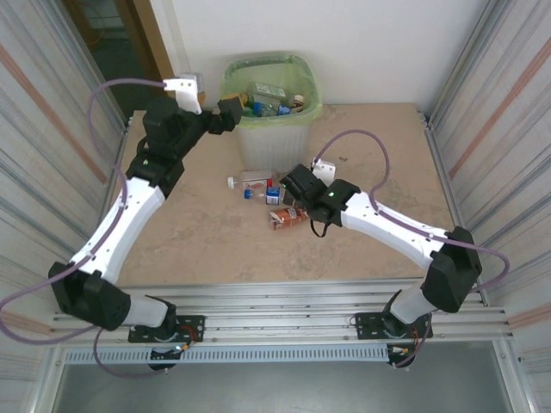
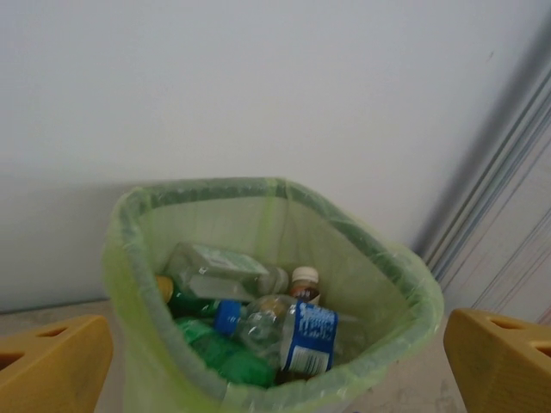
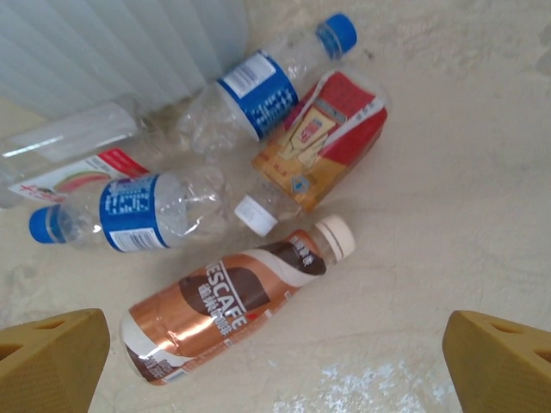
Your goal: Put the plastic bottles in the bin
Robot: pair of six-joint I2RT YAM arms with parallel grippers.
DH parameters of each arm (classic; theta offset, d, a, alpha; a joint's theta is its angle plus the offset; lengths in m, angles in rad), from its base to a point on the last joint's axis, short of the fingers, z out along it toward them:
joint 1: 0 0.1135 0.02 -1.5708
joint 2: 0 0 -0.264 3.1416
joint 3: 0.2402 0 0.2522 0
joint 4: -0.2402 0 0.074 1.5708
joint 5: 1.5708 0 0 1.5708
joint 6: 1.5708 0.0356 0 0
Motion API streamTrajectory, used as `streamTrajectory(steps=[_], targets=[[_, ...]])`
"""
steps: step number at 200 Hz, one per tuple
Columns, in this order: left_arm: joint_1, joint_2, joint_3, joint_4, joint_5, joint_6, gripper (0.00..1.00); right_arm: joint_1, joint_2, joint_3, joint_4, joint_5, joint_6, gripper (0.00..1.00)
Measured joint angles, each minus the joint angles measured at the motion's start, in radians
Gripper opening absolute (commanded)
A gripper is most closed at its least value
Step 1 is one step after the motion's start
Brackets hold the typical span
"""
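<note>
The bin (image 1: 272, 138), lined with a green bag, stands at the far side of the table (image 1: 189, 245), close to the wall. The left gripper (image 1: 225, 114) hovers at the bin's left rim; in its wrist view the yellow fingers (image 2: 52, 366) stand wide apart with nothing between them, looking down into the bin. Inside lie several plastic bottles, among them a blue-labelled bottle (image 2: 303, 337), a green bottle (image 2: 225, 360) and a flattened clear bottle (image 2: 219, 268). The right gripper (image 1: 295, 179) hangs over a cluster of bottles on the table just in front of the bin, its jaws likewise spread and empty. Five bottles lie below it: a brown Nescafé bottle (image 3: 225, 311) nearest the fingers, a blue-capped bottle (image 3: 142, 211), a second blue-capped bottle (image 3: 258, 90) beside the bin wall, a crushed red-and-yellow-labelled bottle (image 3: 325, 142), and a clear red-and-white-labelled bottle (image 3: 73, 163).
</note>
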State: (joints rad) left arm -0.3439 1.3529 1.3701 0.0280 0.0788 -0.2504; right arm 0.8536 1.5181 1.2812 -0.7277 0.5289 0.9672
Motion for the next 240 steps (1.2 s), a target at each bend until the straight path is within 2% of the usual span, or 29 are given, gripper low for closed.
streamTrajectory(steps=[41, 79, 155, 240], targets=[[0.047, -0.139, -0.205, 0.01, -0.066, -0.016, 0.99, 0.0, 0.062, 0.01, -0.013, -0.037, 0.042, 0.98], [0.081, -0.18, -0.304, -0.001, -0.092, -0.037, 0.99, -0.002, 0.115, 0.038, -0.007, -0.067, 0.068, 0.98], [0.086, -0.18, -0.335, -0.003, -0.106, -0.043, 0.99, -0.042, 0.24, 0.048, 0.053, -0.19, 0.084, 0.98], [0.095, -0.175, -0.335, -0.002, -0.106, -0.046, 0.99, -0.049, 0.336, 0.071, 0.078, -0.266, 0.098, 0.98]])
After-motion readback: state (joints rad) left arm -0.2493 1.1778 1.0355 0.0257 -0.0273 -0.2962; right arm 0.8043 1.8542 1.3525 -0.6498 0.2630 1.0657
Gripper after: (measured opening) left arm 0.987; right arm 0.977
